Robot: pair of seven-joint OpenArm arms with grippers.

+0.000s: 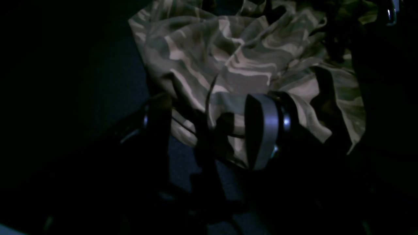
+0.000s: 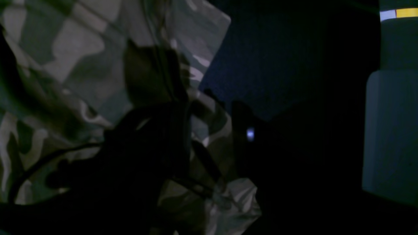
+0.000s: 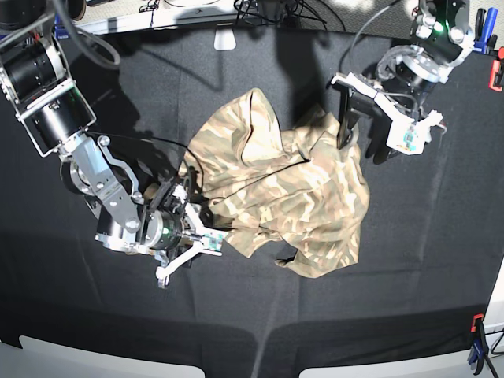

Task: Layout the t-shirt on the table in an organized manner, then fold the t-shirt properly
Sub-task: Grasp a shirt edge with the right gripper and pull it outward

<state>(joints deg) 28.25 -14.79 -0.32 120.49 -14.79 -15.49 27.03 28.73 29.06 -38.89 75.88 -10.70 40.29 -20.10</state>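
Base: t-shirt [image 3: 283, 185] between claws

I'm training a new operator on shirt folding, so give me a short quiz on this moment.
1. True or false: the t-shirt already lies flat and spread out on the table.
2. The left tool has its jaws: A) shut tight, B) standing wide open, C) out of every view.
3. Which tool sits at the shirt's edge on the left side of the base view?

Key
1. False: it is a crumpled heap.
2. B.
3. The right tool.
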